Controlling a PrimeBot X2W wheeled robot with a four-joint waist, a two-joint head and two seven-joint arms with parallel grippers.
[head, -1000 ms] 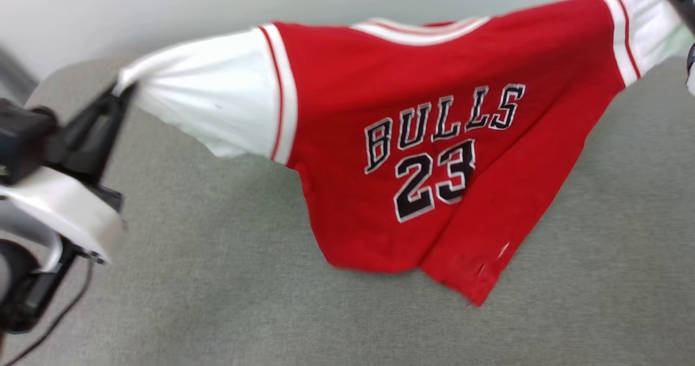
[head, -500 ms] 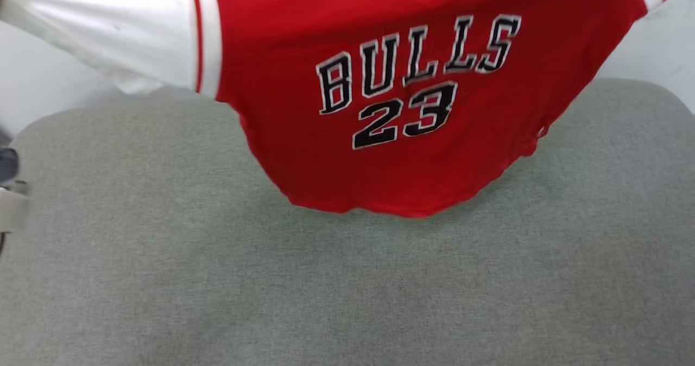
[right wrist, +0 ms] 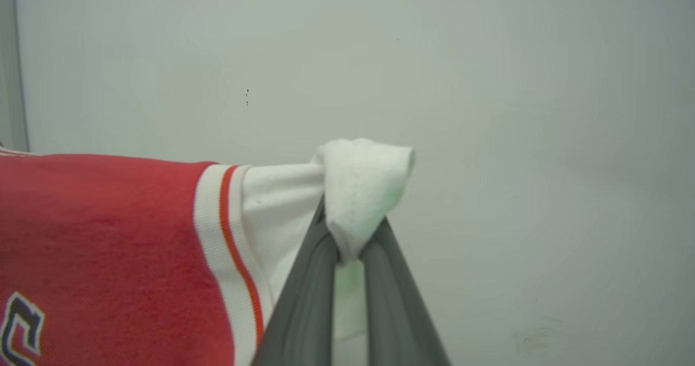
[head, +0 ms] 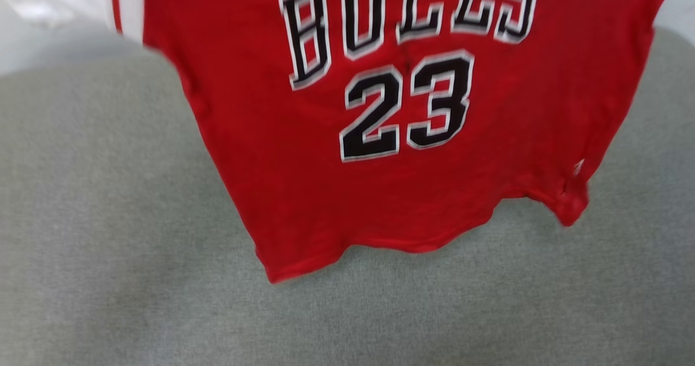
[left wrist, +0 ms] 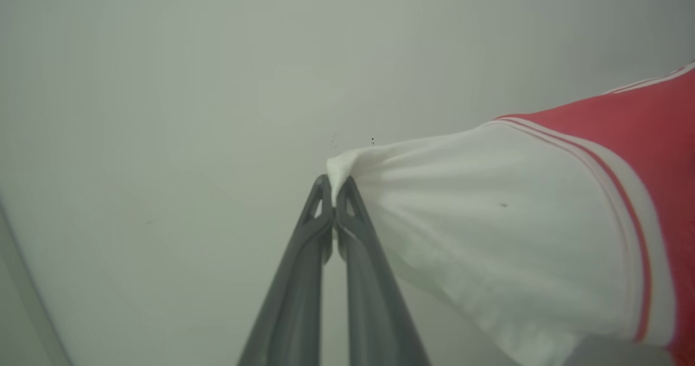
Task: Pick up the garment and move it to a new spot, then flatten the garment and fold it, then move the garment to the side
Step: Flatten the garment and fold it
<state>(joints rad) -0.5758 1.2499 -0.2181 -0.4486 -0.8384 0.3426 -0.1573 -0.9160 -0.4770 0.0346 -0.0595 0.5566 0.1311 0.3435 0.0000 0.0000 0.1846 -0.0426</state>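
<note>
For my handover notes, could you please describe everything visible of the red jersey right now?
The garment is a red jersey with white short sleeves, red-white striped trim and black, white-outlined "BULLS 23" facing the head camera. It hangs spread in the air, hem low over the grey surface. The left gripper pinches one sleeve tip, the right gripper the other, bunched.

The garment [head: 391, 192] hangs in front of me over the pad [head: 108, 257], print side toward me, stretched between my two grippers. One sleeve end is pinched in my left gripper [left wrist: 333, 184], the other in my right gripper [right wrist: 347, 249]. A wall [left wrist: 163, 83] stands behind both.
</note>
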